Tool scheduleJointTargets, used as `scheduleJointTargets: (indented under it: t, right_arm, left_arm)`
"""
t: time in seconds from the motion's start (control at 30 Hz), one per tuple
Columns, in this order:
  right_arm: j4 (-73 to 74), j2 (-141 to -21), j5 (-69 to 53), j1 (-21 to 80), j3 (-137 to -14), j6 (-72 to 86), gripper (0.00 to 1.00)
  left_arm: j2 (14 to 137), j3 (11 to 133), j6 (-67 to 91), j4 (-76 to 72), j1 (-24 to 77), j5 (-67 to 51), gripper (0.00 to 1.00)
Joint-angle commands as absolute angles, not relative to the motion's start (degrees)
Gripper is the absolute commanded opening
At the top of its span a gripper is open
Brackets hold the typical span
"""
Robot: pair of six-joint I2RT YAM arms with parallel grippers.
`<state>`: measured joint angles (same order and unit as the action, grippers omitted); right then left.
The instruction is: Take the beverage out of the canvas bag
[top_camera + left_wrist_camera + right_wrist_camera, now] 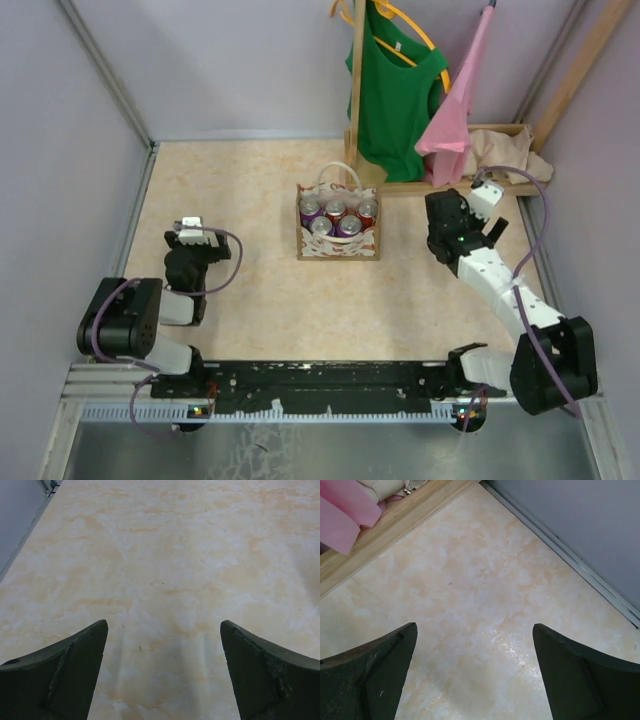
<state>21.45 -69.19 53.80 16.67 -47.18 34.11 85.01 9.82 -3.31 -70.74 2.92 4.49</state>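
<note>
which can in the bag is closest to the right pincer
The red can in the bag's far right corner. It sits on the side facing the right pincer; the other cans sit further left.

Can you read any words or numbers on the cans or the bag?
No text can be read in any view.
The cans: their tops and parts of their sides show, but too small to read.
The canvas bag: red flower print, with no letters I can make out.
</note>
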Motion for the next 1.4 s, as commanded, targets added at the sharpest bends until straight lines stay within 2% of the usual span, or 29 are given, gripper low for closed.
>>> scheduleJointTargets:
  t: [0.0, 0.57, 0.83, 0.9, 0.93, 1.0, 1.1, 1.17, 1.37]
  right_arm:
    - [17.83, -65.08, 53.71, 16.94, -46.41, 32.46, 0.99]
    - [16.27, -61.15, 45.57, 19.09, -48.0, 23.92, 0.99]
    - [25.09, -66.61, 49.17, 29.79, -62.63, 19.42, 0.99]
    - [25.68, -67.84, 48.41, 32.49, -66.82, 18.39, 0.99]
    - [25.61, -68.36, 47.24, 33.78, -68.36, 17.84, 0.99]
    - [25.42, -69.44, 42.72, 34.42, -71.16, 16.78, 0.9]
    - [25.8, -71.87, 36.22, 34.5, -74.94, 15.85, 0.7]
    - [26.75, -74.55, 33.92, 34.62, -77.15, 15.82, 0.62]
    - [29.53, -81.88, 35.47, 37.73, -81.35, 15.13, 0.62]
  left_arm:
    - [85.73, 11.38, -3.8, -73.12, 3.44, 5.48, 1.0]
    - [87.82, 13.65, -7.27, -71.63, 6.98, 9.21, 1.0]
    - [89.68, 12.84, -4.11, -73.21, 6.98, 12.49, 1.0]
    - [92.35, 12.3, -4.55, -79.11, 6.87, 15.58, 1.0]
    - [91.47, 12.83, -3.11, -75.41, 6.86, 15.56, 1.0]
    - [91.18, 13.11, -3.07, -74.7, 6.77, 15.56, 1.0]
    - [91.76, 12.74, -3.37, -76.43, 6.77, 15.48, 1.0]
    - [91.98, 12.63, -3.74, -77.25, 6.69, 15.47, 1.0]
    - [91.88, 12.57, -3.77, -77.17, 6.71, 15.47, 1.0]
